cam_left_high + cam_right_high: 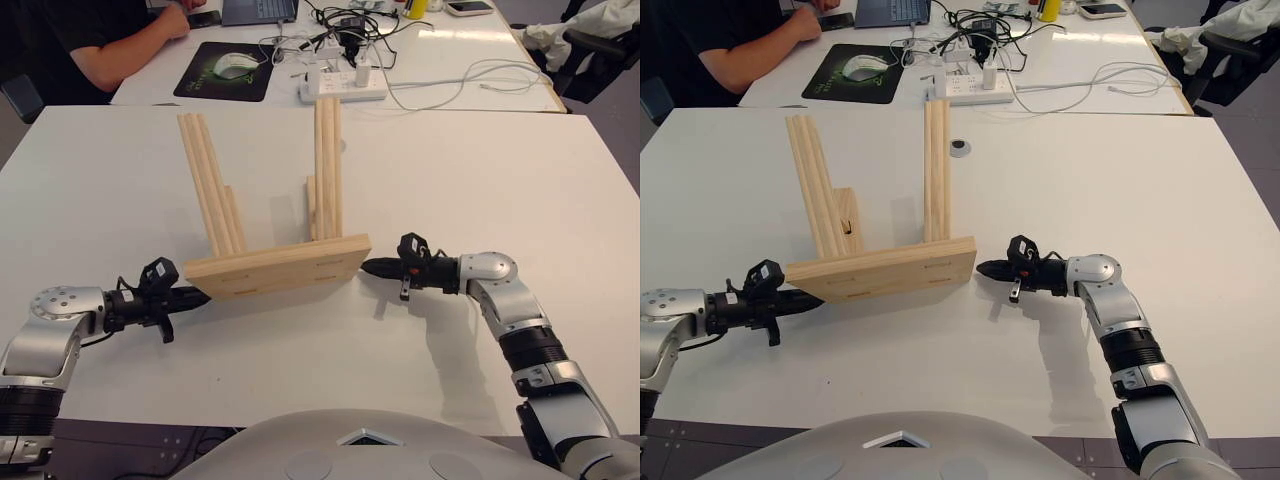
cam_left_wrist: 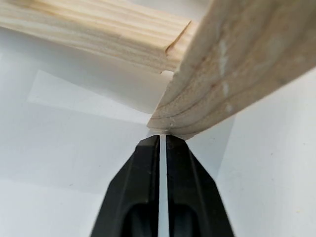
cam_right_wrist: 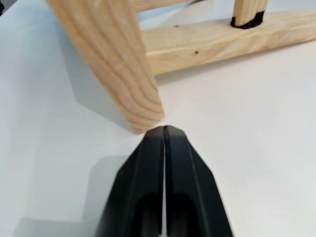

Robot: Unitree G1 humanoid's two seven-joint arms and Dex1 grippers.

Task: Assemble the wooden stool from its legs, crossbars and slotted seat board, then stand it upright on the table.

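I see the stool on its side on the table, seat board facing me and crossbars mostly hidden. The left gripper and right gripper sit at the board's ends with fingers pressed together; I can't tell whether they touch it.

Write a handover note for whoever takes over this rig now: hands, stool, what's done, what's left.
Left hand: shut, tips at the left end of the seat board.
Right hand: shut, tips at its right end.
Stool: lying on its side on the table, legs pointing away from the robot.
Done: stool looks assembled.
Left: stand it upright.
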